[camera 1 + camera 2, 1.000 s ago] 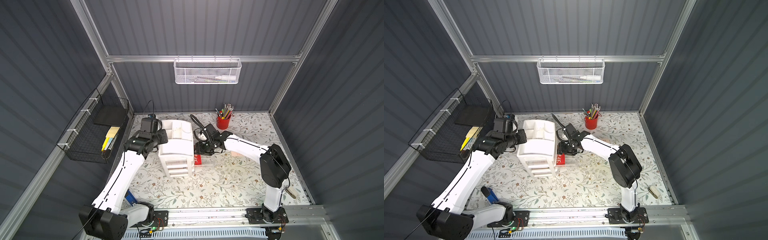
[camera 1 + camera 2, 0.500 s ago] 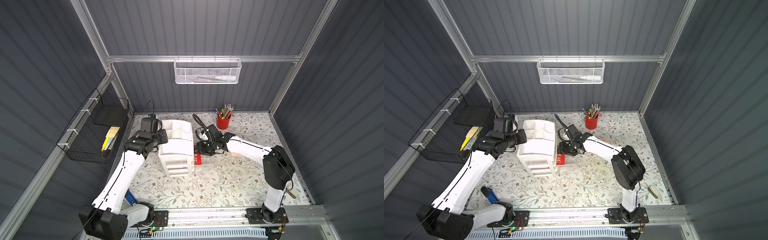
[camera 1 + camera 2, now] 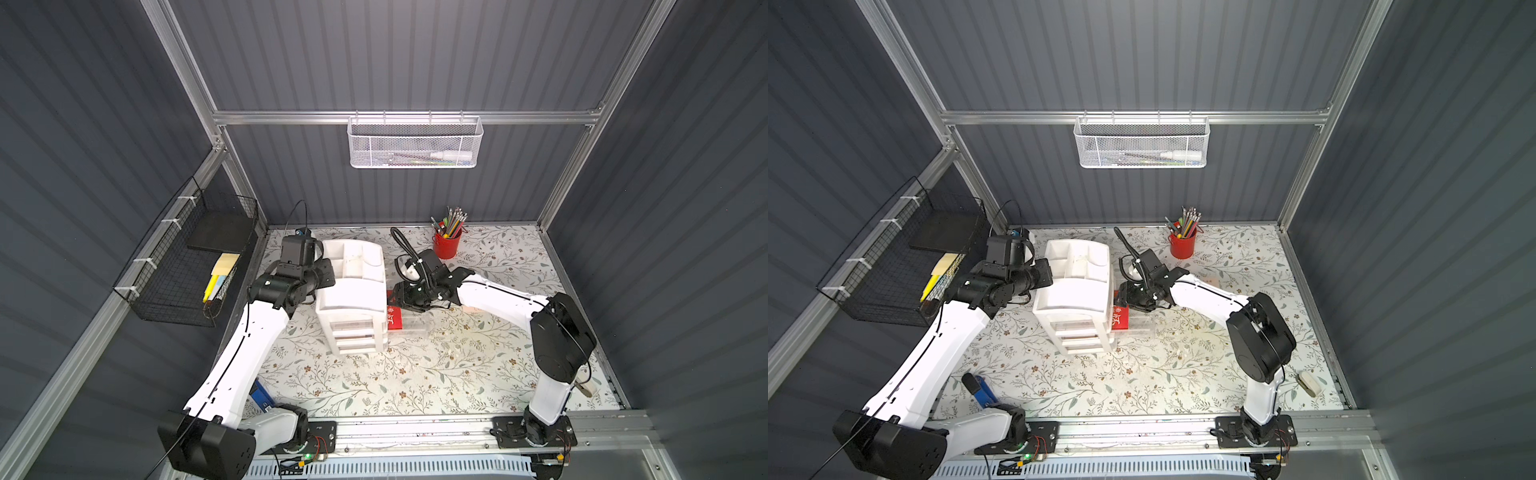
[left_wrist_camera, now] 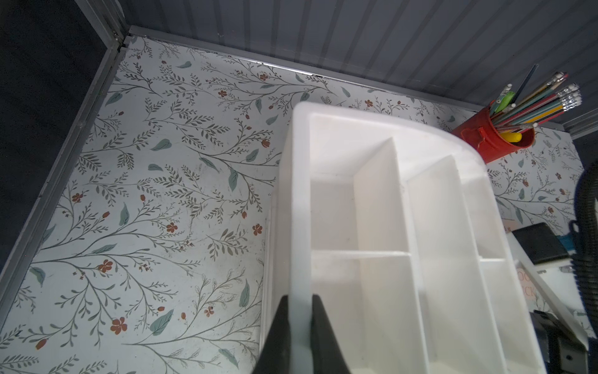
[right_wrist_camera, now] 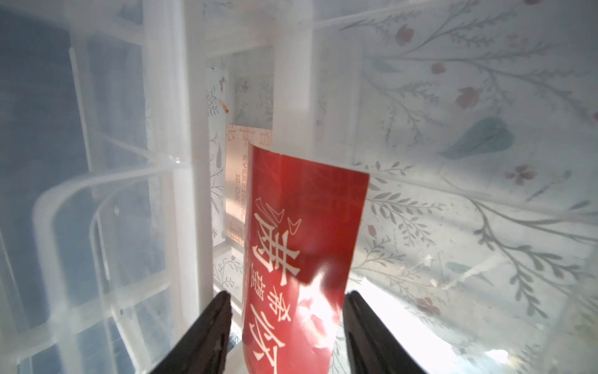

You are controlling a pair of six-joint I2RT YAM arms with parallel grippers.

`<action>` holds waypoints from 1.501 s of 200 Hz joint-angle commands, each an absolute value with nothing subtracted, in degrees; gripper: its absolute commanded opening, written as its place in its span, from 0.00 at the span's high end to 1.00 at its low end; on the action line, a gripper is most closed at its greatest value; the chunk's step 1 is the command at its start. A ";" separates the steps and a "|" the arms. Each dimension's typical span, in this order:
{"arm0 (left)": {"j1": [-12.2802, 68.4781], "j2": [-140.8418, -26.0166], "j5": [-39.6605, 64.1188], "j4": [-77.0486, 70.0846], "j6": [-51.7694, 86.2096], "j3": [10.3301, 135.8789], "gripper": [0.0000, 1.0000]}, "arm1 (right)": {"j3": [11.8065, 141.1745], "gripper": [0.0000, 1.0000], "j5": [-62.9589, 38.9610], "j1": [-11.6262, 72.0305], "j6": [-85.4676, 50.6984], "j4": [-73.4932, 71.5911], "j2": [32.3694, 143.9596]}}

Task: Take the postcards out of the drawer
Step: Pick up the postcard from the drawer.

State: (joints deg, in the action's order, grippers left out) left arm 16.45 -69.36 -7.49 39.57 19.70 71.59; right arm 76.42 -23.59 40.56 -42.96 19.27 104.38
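We see the left gripper [image 4: 299,311] with its fingers [image 4: 281,327] closed tight on the organizer [image 4: 301,210] wall, one inside and one outside, at the organizer's 9 o'clock side. The right gripper [image 5: 288,296] has its fingers [image 5: 210,333] apart, with the red card [image 5: 304,226] bowed between them. One edge of the card meets a finger and the other shows a gap, so we cannot tell whether the card is pinched. It sits in the clear drawer [image 3: 415,326] at the organizer's 3 o'clock side. A peach card [image 5: 234,181] lies partly under it, further from the fingers. A white post [image 5: 194,162] of the organizer stands just beside both cards. A second peach card [image 4: 525,285] lies on the table [image 3: 415,374], partly hidden by the right arm. The cup [image 3: 446,249] of pencils stands at 1 o'clock from the right gripper, apart from it. A black basket [image 3: 183,266] hangs at 9 o'clock and a white basket [image 3: 413,143] at 12.
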 commanded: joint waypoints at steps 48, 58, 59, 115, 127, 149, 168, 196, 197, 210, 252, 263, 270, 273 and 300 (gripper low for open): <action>16.35 -69.87 -7.16 42.89 18.50 70.08 1.00 | 74.62 0.43 -26.63 40.97 -44.45 13.79 99.83; 16.35 -69.87 -7.16 42.85 18.48 70.05 1.00 | 74.57 0.44 -26.78 40.98 -44.43 13.70 99.79; 16.35 -69.87 -7.14 42.87 18.47 70.09 1.00 | 74.55 0.44 -26.80 41.01 -44.45 13.71 99.82; 16.35 -69.85 -7.29 42.89 18.49 70.10 1.00 | 74.19 0.48 -27.60 41.01 -44.71 12.85 100.33; 16.35 -69.86 -7.29 42.90 18.46 70.05 1.00 | 73.96 0.50 -27.42 41.02 -44.69 12.79 100.18; 16.35 -69.84 -7.36 42.98 18.46 70.11 1.00 | 72.80 0.54 -26.83 40.82 -44.54 12.55 99.76; 16.35 -69.83 -7.38 42.98 18.50 70.11 1.00 | 71.79 0.58 -26.81 40.34 -44.72 12.33 99.51; 16.35 -69.87 -7.38 42.98 18.46 70.12 1.00 | 71.01 0.65 -27.41 40.01 -44.91 11.42 99.56; 16.35 -69.87 -7.38 42.98 18.46 70.13 1.00 | 71.01 0.65 -27.42 40.00 -44.91 11.38 99.57; 16.35 -69.88 -7.38 42.98 18.45 70.05 1.00 | 70.85 0.68 -27.59 39.99 -44.98 11.16 99.66; 16.35 -69.99 -7.49 43.07 18.37 70.14 1.00 | 70.82 0.78 -28.21 39.78 -45.12 10.30 100.00; 16.36 -70.05 -7.44 43.07 18.37 70.14 1.00 | 70.76 0.81 -28.45 39.81 -45.10 10.15 100.11; 16.35 -70.06 -7.51 43.09 18.37 70.14 1.00 | 70.87 0.82 -28.56 39.81 -45.08 10.19 100.25; 16.35 -70.09 -7.48 43.07 18.37 70.14 1.00 | 70.92 0.82 -28.55 39.81 -45.07 10.05 100.30; 16.35 -70.14 -7.43 43.07 18.41 70.14 1.00 | 70.85 0.89 -28.60 39.63 -44.90 10.10 100.44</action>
State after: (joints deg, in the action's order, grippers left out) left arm 16.40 -69.38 -7.51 39.59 19.53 71.59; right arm 71.13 -27.99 39.99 -44.95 10.68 100.64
